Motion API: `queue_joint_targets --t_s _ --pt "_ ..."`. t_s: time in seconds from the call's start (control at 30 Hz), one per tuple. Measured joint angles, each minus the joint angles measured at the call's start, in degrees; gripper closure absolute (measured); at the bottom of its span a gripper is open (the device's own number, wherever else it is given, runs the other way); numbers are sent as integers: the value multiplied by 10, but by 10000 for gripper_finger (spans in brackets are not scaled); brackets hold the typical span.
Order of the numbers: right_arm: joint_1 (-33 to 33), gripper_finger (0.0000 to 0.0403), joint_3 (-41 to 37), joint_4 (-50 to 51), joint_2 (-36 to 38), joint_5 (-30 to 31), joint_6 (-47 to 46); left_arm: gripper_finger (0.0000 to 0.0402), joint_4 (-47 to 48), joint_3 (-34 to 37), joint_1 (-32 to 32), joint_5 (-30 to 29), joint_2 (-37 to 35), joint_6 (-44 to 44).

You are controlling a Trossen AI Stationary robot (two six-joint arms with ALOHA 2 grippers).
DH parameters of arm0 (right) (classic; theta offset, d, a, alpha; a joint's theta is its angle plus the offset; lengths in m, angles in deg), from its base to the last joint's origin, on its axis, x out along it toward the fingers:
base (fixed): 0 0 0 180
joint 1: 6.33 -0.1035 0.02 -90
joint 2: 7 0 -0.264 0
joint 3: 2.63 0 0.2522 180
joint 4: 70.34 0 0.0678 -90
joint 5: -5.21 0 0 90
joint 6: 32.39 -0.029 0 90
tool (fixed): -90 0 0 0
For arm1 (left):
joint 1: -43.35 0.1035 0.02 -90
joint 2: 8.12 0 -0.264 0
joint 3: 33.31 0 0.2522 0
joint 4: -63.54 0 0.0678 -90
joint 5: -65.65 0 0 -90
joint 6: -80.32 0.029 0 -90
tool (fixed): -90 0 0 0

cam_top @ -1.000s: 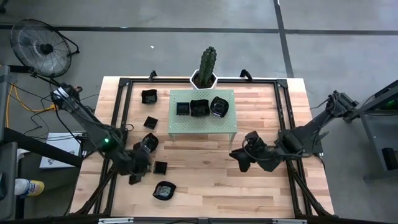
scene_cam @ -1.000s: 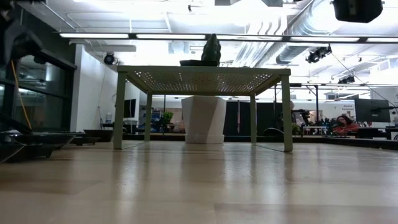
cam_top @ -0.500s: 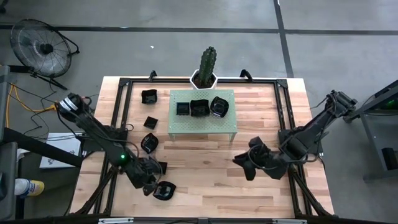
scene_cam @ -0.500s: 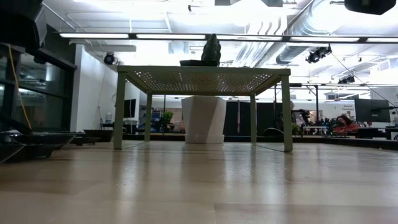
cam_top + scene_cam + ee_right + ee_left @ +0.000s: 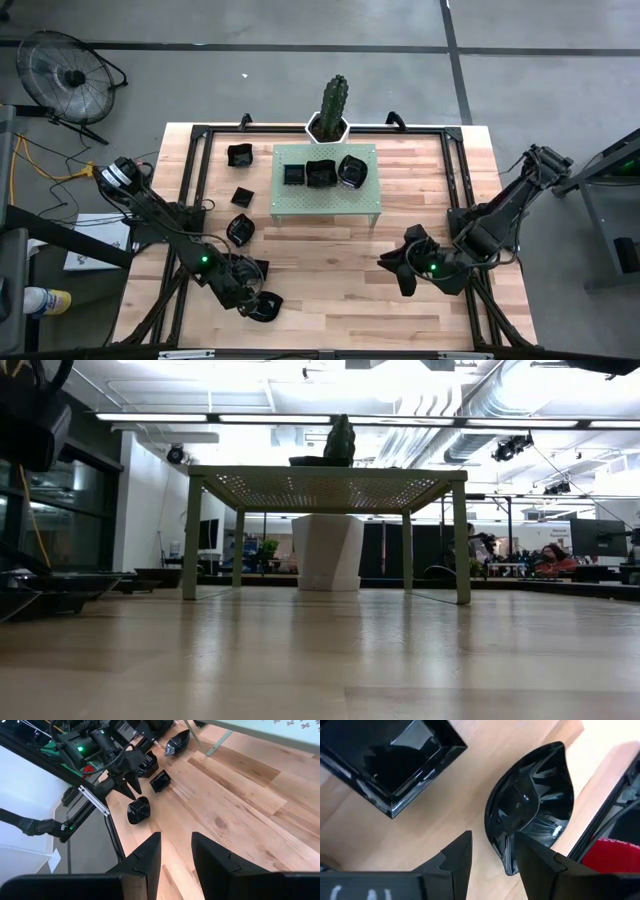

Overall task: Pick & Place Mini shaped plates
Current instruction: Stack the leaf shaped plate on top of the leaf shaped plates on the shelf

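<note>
The left end effector (image 5: 252,300) hung near the surface's (image 5: 330,290) front edge, bare wood open to its right. Its fingers (image 5: 457,857) stood apart, released, one at each side of the rim of a leaf-shaped plate (image 5: 530,810); whether they touched it I could not tell. The plate was glossy black and ribbed. A square plate (image 5: 390,757) lay just beyond. The right end effector (image 5: 398,272) hovered over bare wood, released.
</note>
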Motion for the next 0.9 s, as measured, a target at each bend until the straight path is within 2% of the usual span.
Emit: queue_joint_targets --t_s 0.43,0.9 --pt "-1 299 0 -1 0 4 -2 259 -12 0 0 29 37 -29" --pt "-1 299 0 -1 0 4 1 259 -37 0 0 30 38 -25"
